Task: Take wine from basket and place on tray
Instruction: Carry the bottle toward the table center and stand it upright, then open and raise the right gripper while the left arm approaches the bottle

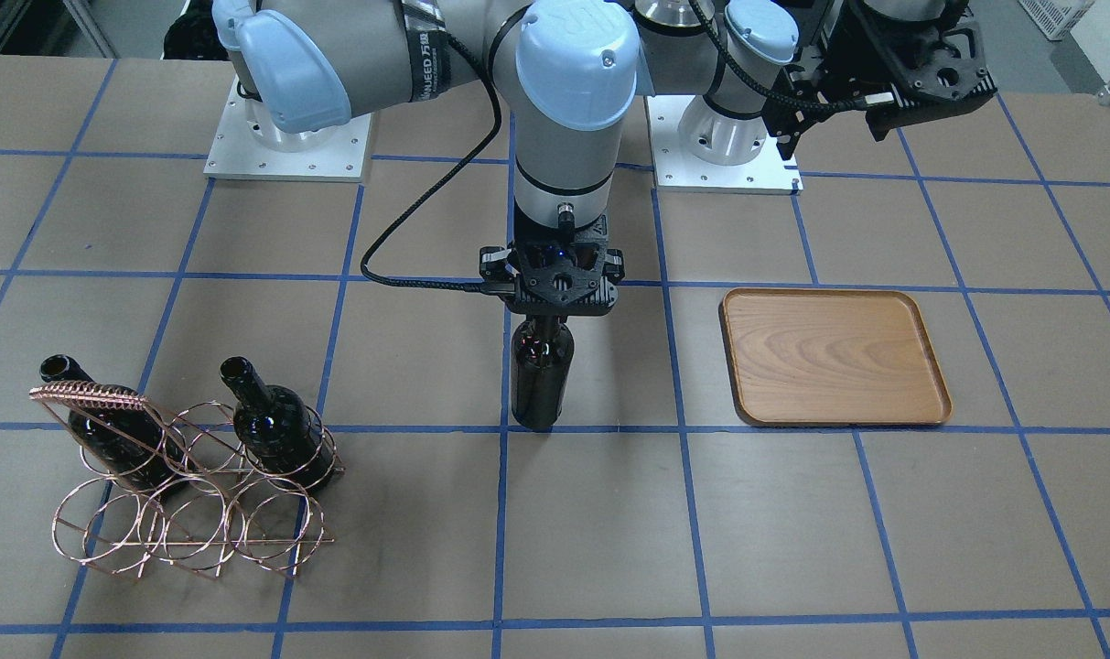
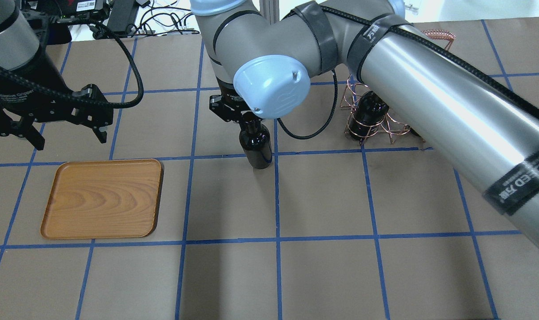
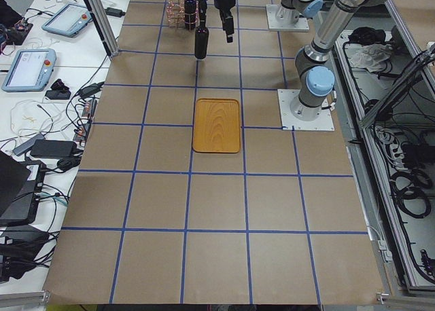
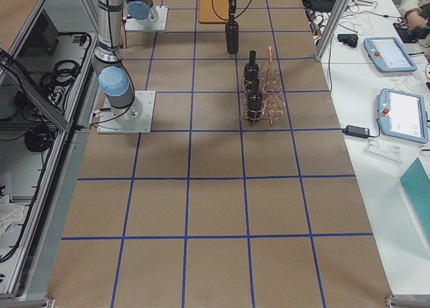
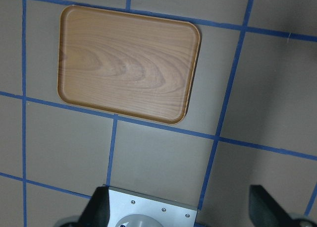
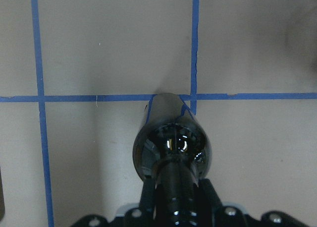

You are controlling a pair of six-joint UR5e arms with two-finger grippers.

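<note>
My right gripper (image 1: 555, 316) is shut on the neck of a dark wine bottle (image 1: 541, 375) and holds it upright near the table's middle, its base at or just above the table. It also shows in the right wrist view (image 6: 171, 147) and the overhead view (image 2: 256, 144). The copper wire basket (image 1: 188, 513) holds two more bottles (image 1: 275, 426) (image 1: 106, 430). The wooden tray (image 1: 834, 357) lies flat with nothing on it, on the other side of the held bottle from the basket. My left gripper (image 2: 69, 138) is open and empty, high beside the tray (image 5: 126, 63).
Both arms' base plates (image 1: 285, 146) (image 1: 728, 156) sit at the robot's edge of the table. Blue tape lines grid the brown table cover. Side benches with teach pendants (image 4: 390, 52) stand beyond the table's far edge.
</note>
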